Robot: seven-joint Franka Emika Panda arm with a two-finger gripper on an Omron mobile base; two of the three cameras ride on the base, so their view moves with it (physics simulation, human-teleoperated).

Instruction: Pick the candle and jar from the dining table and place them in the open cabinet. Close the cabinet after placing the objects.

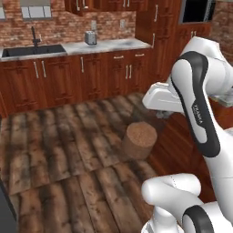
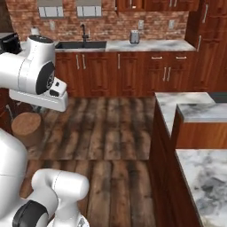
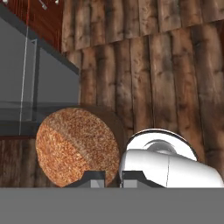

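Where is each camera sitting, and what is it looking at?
Left base view: sits behind the arm on its left, faces the sink and toaster; the white arm rises at right.
Right base view: behind on its right, faces the same sink wall; arm at left, marble table at right.
Hand view: on the hand, looks down at the plank floor and held jar; shut pincer at the bottom.
All three share the held jar.

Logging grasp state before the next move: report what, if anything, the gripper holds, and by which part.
The jar is held. The gripper is shut on the jar's clear wall; the brown round cylinder is the jar's cork part, up in the air with the gripper.
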